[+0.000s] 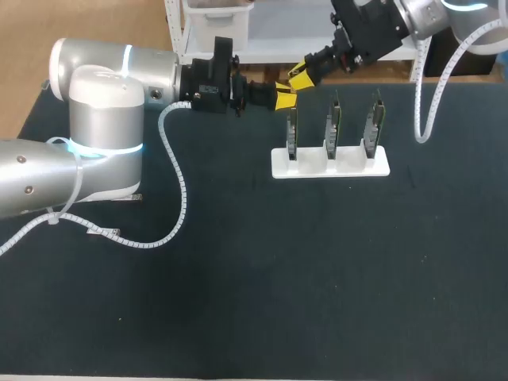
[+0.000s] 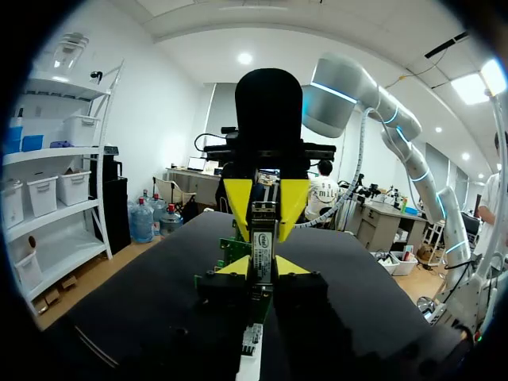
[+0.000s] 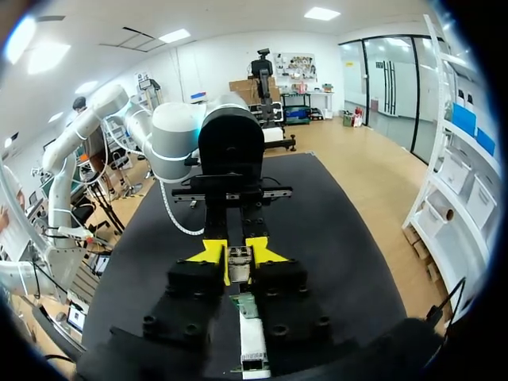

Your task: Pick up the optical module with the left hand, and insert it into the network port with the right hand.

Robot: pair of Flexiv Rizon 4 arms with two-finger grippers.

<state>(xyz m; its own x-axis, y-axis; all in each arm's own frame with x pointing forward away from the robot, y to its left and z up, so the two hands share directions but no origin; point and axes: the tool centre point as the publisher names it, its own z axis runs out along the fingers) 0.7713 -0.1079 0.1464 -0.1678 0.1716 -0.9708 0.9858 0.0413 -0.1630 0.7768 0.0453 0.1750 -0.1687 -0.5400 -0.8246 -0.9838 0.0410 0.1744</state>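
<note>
The optical module, a slim metal plug with a label, is held horizontally above the table's far side. My left gripper is shut on one end of it. My right gripper comes from the opposite side, and its yellow fingers are closing on the same module from both sides. In the head view the left gripper and right gripper meet tip to tip just above the leftmost port board; the module is hidden between them there.
A white holder on the dark mat carries three upright green boards, the other two being the middle board and the right board. The holder's end lies directly under the grippers. My left arm's cable loops over the mat.
</note>
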